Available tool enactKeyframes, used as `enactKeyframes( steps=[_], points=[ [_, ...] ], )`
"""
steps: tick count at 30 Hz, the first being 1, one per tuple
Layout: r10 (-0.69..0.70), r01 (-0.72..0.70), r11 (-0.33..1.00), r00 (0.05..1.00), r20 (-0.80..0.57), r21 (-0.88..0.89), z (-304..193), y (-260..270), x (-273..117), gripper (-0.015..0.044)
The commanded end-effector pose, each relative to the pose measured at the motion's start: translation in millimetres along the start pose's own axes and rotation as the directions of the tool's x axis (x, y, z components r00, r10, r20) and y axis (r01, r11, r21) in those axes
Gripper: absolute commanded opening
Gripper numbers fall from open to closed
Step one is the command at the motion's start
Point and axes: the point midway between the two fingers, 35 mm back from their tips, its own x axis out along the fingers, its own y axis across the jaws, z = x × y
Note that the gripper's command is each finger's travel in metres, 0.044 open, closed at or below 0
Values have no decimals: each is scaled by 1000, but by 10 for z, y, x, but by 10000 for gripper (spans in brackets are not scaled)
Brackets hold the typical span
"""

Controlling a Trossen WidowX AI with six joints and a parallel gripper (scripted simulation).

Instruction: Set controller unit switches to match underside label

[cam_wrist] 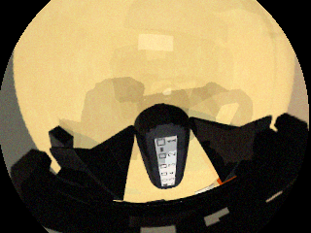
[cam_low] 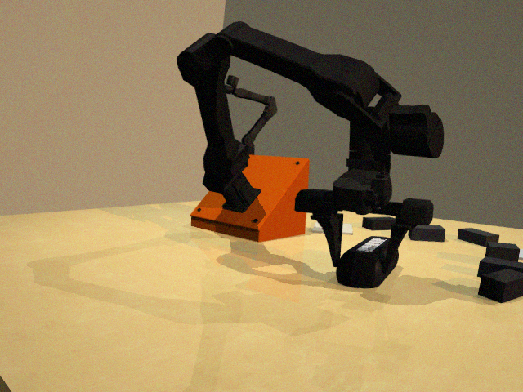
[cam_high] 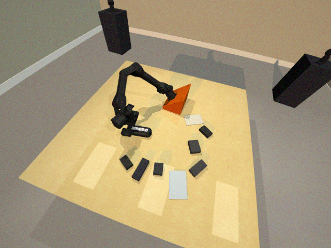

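The dark grey controller unit [cam_high: 148, 133] [cam_low: 358, 272] [cam_wrist: 162, 115] lies on the bench, its white label [cam_high: 139, 129] [cam_low: 373, 244] [cam_wrist: 166, 160] facing up. In the wrist view the label shows a row of numbers beside small squares. The square by 1 looks empty; the others are too small to read surely. The rocker switches are hidden. My gripper [cam_low: 362, 265] [cam_wrist: 162, 124] points down over the unit, its fingers shut on the unit's two long sides, fairly wide apart.
An orange wedge-shaped block [cam_high: 177, 108] [cam_low: 280, 211] stands by the arm's base. Several dark blocks lie in an arc, including one [cam_high: 126, 162] [cam_low: 502, 284] nearest the unit. A white sheet [cam_high: 193, 119] and a pale blue sheet [cam_high: 178, 185] lie flat on the bench.
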Motion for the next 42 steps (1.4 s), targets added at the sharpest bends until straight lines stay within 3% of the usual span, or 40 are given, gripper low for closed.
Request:
enactKeyframes(
  steps=[1, 42],
  points=[
    [0, 0, 1000, 1000, -2, -4, -5, 0, 5, 326],
    [0, 0, 1000, 1000, -4, -4, -98, 1, -261, 336]
  ],
)
